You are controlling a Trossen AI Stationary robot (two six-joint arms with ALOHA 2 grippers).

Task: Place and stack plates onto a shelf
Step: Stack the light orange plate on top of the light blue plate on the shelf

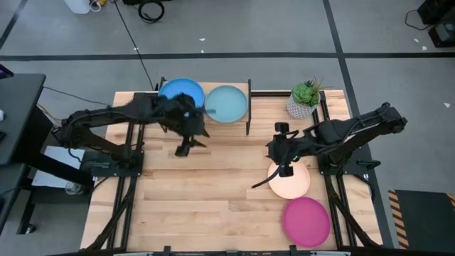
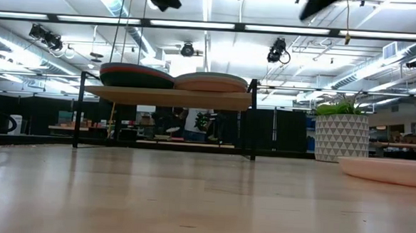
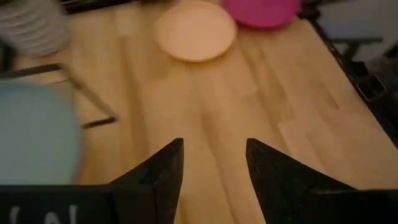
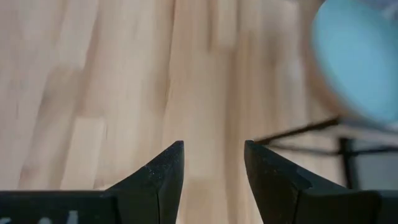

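Observation:
The shelf (image 1: 249,117) stands at the table's far side and bears two stacks of plates. A blue plate (image 1: 181,92) tops the left stack and a light blue plate (image 1: 227,104) tops the right one. The stacks also show in the low view (image 2: 174,79). A cream plate (image 1: 290,180) and a magenta plate (image 1: 307,220) lie flat on the table at the right. My left gripper (image 1: 183,147) is open and empty, above the table just in front of the shelf. My right gripper (image 1: 283,169) is open and empty, above the cream plate's left edge.
A potted plant (image 1: 304,99) in a white pot stands at the far right, beside the shelf. The shelf's black legs (image 4: 311,134) stand on the tabletop. Bare wood lies in the middle and near left of the table (image 1: 185,206).

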